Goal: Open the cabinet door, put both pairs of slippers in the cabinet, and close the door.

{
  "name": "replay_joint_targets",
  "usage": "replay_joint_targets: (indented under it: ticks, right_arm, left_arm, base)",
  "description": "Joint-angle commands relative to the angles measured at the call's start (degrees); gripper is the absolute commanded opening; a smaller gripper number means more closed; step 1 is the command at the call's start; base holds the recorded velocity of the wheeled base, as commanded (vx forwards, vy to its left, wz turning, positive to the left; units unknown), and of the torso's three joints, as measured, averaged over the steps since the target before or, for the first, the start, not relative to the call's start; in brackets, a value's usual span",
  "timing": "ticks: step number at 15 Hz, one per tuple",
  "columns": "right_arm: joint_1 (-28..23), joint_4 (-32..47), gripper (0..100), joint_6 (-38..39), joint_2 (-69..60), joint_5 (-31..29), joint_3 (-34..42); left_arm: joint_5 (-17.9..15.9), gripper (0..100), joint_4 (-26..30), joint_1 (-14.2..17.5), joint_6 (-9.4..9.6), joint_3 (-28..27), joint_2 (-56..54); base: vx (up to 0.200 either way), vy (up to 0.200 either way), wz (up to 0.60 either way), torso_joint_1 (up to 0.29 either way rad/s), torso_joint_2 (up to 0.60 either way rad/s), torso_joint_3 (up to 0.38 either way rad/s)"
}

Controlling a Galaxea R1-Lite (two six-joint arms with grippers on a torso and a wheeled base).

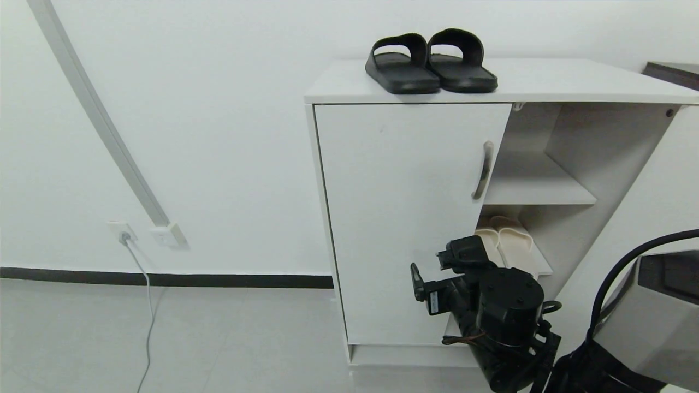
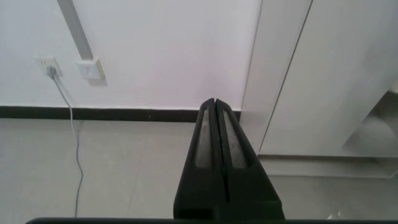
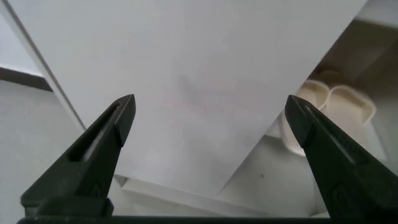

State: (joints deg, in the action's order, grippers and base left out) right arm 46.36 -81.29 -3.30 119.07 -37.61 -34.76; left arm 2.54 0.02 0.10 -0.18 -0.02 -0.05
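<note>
Found white cabinet [image 1: 546,76] standing against the wall on a grey tiled floor [image 1: 246,338]. Noted left-hand door [image 1: 404,218] shut, with curved handle [image 1: 483,170] upright at its inner edge. Noted right-hand door [image 1: 655,207] swung wide open, exposing the right compartment. Recorded black slippers [image 1: 431,63] side by side and touching on the cabinet's top surface, above the shut door, heels at the front edge. Recorded cream slippers [image 1: 505,240] inside the open compartment, side by side on the lower shelf [image 1: 540,265], beneath the middle shelf [image 1: 532,188] and just beside the shut door's handle edge; confirmed the same pair in the right wrist view. Located right gripper [image 3: 208,102] low in front of the shut door, close to its face, jaws spread well apart and gripping nothing, with the cream pair off to one side beyond the door's edge. Located left gripper [image 2: 215,102] low and out to the left of the cabinet, jaws pressed together with nothing between them, pointed toward the skirting line beside the cabinet's lower left corner. Noted wall socket [image 2: 48,65] with grey cable [image 2: 73,130] trailing down to the floor, well apart from the cabinet.
</note>
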Motion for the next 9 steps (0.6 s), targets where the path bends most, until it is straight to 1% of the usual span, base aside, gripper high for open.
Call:
replay_joint_targets:
  ticks: [1, 4, 9]
  right_arm:
    - [-0.04, -0.01, 100, -0.04, 0.2, -0.01, 0.04]
    - [-0.13, -0.01, 100, -0.04, 0.2, -0.01, 0.04]
    - [-0.04, -0.01, 100, -0.12, 0.2, -0.01, 0.04]
  left_arm:
    - [0.01, 0, 0.06, -0.01, -0.08, 0.02, 0.05]
    - [0.01, 0, 0.06, -0.01, 0.01, 0.02, 0.05]
    - [0.01, 0, 0.06, -0.01, -0.08, 0.02, 0.05]
  base:
    - [0.0, 0.0, 0.0, 0.032, -0.5, -0.364]
    - [0.0, 0.0, 0.0, 0.106, -0.46, -0.357]
    - [0.0, 0.0, 0.0, 0.135, -0.47, -0.332]
